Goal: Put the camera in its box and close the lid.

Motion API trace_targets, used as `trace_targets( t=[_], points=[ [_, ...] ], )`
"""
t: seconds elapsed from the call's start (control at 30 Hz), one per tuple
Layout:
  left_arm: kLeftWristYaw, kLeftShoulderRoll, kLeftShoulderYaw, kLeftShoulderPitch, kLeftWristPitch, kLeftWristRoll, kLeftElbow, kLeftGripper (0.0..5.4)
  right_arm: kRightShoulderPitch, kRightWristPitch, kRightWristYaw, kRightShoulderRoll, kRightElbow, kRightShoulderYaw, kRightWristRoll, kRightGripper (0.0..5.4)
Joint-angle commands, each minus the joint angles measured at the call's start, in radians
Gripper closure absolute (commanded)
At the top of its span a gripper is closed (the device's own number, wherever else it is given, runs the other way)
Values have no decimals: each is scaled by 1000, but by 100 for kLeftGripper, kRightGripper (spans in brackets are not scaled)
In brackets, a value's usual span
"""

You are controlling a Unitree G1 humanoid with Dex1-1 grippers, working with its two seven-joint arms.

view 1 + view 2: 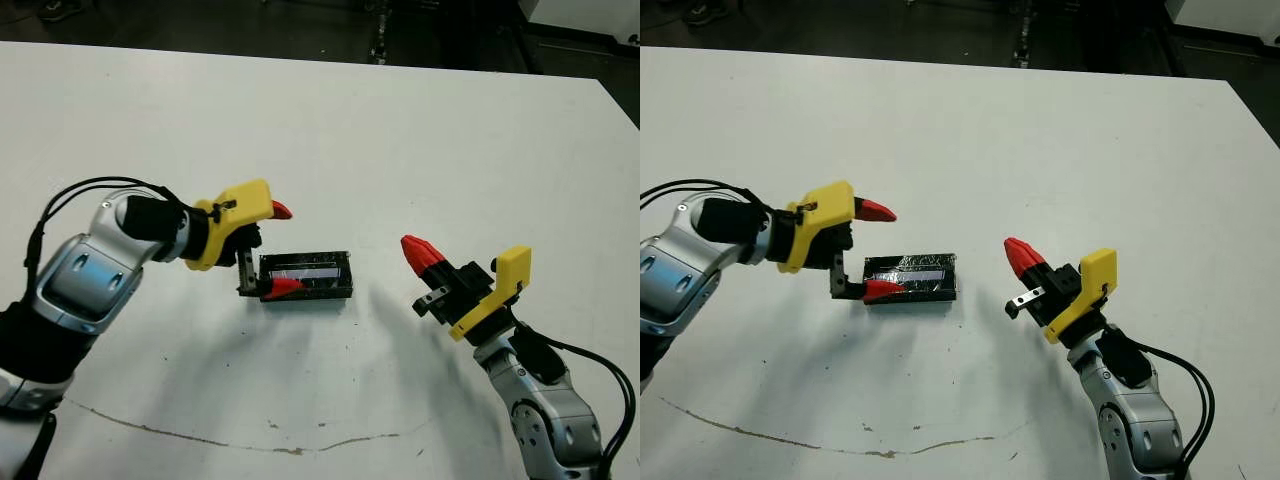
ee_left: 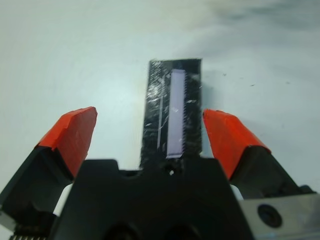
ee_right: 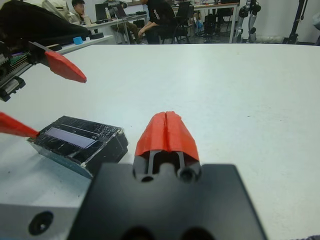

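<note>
Head views: you have the black rectangular lid (image 1: 910, 277), silvery-speckled with a pale shiny strip window, sitting on the box at table centre. Only the box's dark side (image 1: 308, 294) shows beneath it. No camera bar can be seen. No brand, label or writing is legible anywhere.

Your left gripper (image 1: 874, 250) sits at the closed box's 9 o'clock end with its red-tipped fingers spread wide; one tip (image 1: 887, 289) hovers over the lid's near corner, the other (image 1: 878, 210) hangs in the air beyond the far edge. Your right gripper (image 1: 1020, 255) is well apart at the box's 3 o'clock, pinched together on nothing.

The white table (image 1: 400, 130) carries a thin brown scuff line (image 1: 200, 437) near your edge.

Left wrist view: the lid runs straight away between the two parted red fingers (image 2: 75, 131), touching neither here. Strip window bright, blank.

Right wrist view: the right fingertips (image 3: 167, 132) meet in one red wedge. The closed box lies at about 10 o'clock of them, nothing between. Beyond the table, seated people (image 3: 156, 15) at desks; a robot's legs (image 3: 248, 20) stand further along.
</note>
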State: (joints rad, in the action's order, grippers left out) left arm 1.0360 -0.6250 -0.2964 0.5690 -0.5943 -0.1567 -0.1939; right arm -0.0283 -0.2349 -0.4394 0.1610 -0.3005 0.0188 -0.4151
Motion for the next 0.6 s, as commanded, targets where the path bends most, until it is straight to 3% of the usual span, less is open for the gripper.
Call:
trace_targets(
  t=[0.03,0.2,0.3,0.43,0.6],
  points=[
    [-40,8,78,-63,-37,-56,-19,1,-9,-9,-2,9,9,-9,-5,540],
    [-219,135,254,-156,-136,-205,-119,8,-8,-19,5,9,6,-9,-7,540],
    [-343,251,316,-222,-102,-264,-172,40,-6,-11,2,7,10,-7,-5,540],
    [-438,353,326,-287,-41,-299,-212,103,-3,6,2,7,15,-5,11,540],
    [-521,427,279,-340,-27,-312,-245,176,-2,13,7,1,19,-10,10,540]
  ],
)
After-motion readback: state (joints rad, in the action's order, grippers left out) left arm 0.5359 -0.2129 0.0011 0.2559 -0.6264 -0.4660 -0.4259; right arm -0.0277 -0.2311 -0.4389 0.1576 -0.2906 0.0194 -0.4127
